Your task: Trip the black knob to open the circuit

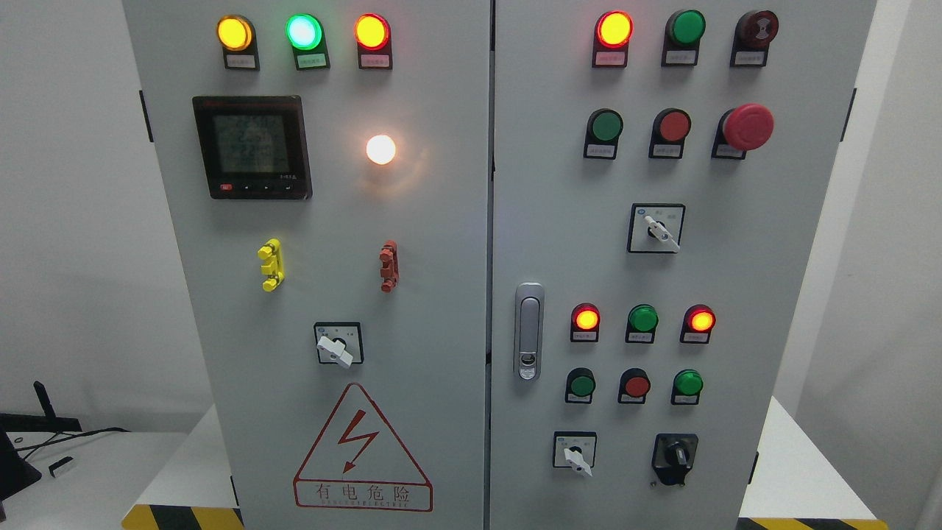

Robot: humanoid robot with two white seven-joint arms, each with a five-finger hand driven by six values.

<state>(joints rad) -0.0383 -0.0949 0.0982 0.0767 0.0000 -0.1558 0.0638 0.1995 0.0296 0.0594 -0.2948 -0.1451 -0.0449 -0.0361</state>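
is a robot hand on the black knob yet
No, the black knob at the right door's lower right stands alone, with no robot hand anywhere in the head view.

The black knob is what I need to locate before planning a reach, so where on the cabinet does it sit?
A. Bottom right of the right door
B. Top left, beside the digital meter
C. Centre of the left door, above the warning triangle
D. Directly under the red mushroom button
A: the black knob sits low on the right door, right of a white-handled selector switch and below the green button.
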